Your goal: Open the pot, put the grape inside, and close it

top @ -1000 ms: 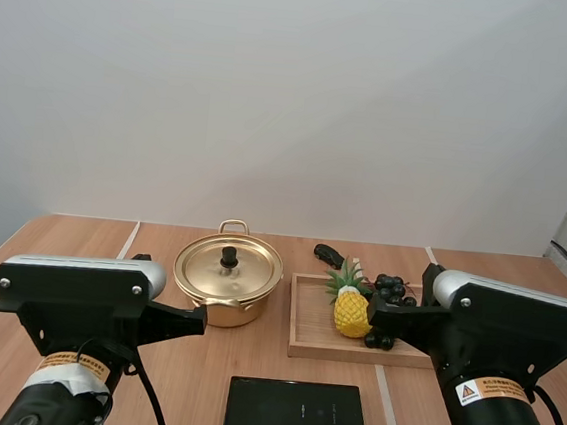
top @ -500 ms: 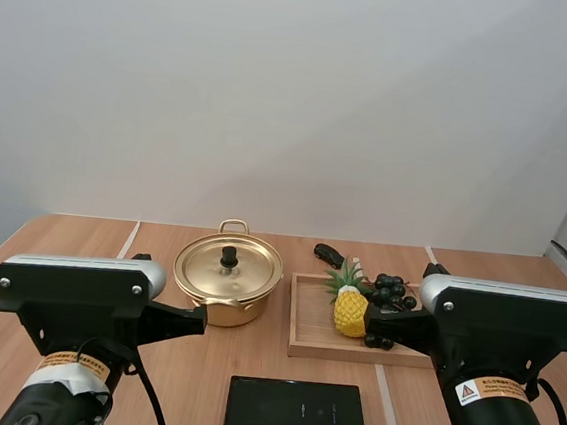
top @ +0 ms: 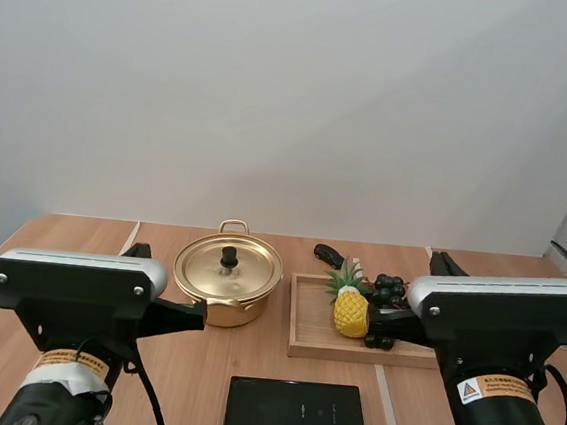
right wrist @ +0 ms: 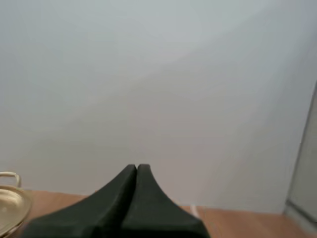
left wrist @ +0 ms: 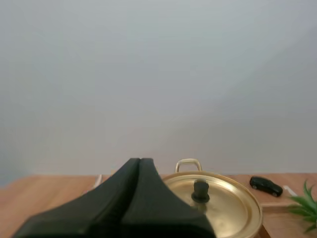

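Observation:
A gold pot (top: 226, 285) with its lid (top: 228, 267) on and a black knob (top: 229, 256) stands left of centre on the table. A dark bunch of grapes (top: 390, 291) lies on the wooden tray (top: 312, 338) beside a toy pineapple (top: 351, 305). My left gripper (top: 198, 314) is shut, its tip to the left of the pot. In the left wrist view the fingers (left wrist: 138, 163) lie together near the lid (left wrist: 218, 206) and its knob (left wrist: 200, 191). My right gripper (top: 377, 324) is shut, near the grapes; its wrist view shows one dark wedge (right wrist: 136, 168).
A black phone (top: 295, 413) lies flat at the table's front centre. A small black toy car (top: 328, 255) sits behind the tray, also seen past the pot (left wrist: 266, 186) in the left wrist view. The pot's rim (right wrist: 9, 203) edges into the right wrist view.
My right arm has turned and risen slightly, its tip still near the grapes. The left arm has risen a little. Pot, grapes and tray have not moved.

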`<state>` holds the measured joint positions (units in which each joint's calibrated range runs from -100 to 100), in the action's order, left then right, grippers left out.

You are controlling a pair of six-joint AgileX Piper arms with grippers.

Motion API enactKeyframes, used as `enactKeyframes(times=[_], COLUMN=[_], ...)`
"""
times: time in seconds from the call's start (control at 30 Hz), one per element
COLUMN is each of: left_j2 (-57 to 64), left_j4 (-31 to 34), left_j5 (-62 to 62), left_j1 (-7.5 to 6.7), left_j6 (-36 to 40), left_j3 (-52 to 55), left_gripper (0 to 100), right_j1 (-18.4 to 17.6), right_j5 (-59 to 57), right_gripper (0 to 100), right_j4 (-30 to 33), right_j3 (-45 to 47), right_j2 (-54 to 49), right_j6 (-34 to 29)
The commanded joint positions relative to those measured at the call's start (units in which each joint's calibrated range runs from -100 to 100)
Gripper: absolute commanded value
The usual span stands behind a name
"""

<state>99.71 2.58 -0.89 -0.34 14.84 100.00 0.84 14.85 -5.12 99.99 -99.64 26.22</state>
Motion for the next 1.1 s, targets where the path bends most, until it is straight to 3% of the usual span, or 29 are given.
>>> enactKeyframes(times=[0.0,0.1,0.17,0.23,0.33,0.5,0.73,0.83,0.97,1.07], left_j2=[0.3,0.3,0.3,0.3,0.3,-3.1,-14.5,-19.8,-26.7,-31.8], left_j4=[2.9,3.4,3.4,2.4,-1.2,-5.8,-5.8,-5.7,-5.1,-5.0], left_j5=[23.0,35.7,35.2,31.1,20.5,6.0,-6.3,-16.6,-27.5,-33.2], left_j1=[-0.03,-0.03,-0.03,-0.03,-0.03,-0.03,-0.03,-0.03,-0.03,-0.03], left_j6=[-4.1,-10.4,-13.0,-13.1,-13.1,-12.9,-10.6,-8.7,-8.6,-8.6], left_j3=[0.0,0.0,-2.1,-5.6,-12.9,-27.4,-46.8,-55.6,-66.3,-72.2], left_gripper=[0,0,0,0,0,0,0,0,0,0], right_j1=[0.3,0.3,0.3,0.3,0.3,0.3,0.3,0.3,0.3,0.3], right_j5=[17.0,32.6,41.1,40.3,21.4,-14.8,-34.3,-46.3,-65.1,-79.2], right_gripper=[0,0,0,0,0,0,0,0,0,0], right_j4=[2.2,2.3,2.2,1.9,-1.9,-13.6,-14.9,-11.4,2.2,8.4], right_j3=[0.0,0.0,0.0,-0.1,-7.3,-24.2,-47.4,-58.4,-73.0,-83.0], right_j2=[-0.4,-0.4,-0.4,-0.4,-0.4,2.4,14.5,20.5,29.5,36.5], right_j6=[5.1,10.5,14.0,15.2,15.5,15.5,11.4,4.6,-11.5,-16.8])
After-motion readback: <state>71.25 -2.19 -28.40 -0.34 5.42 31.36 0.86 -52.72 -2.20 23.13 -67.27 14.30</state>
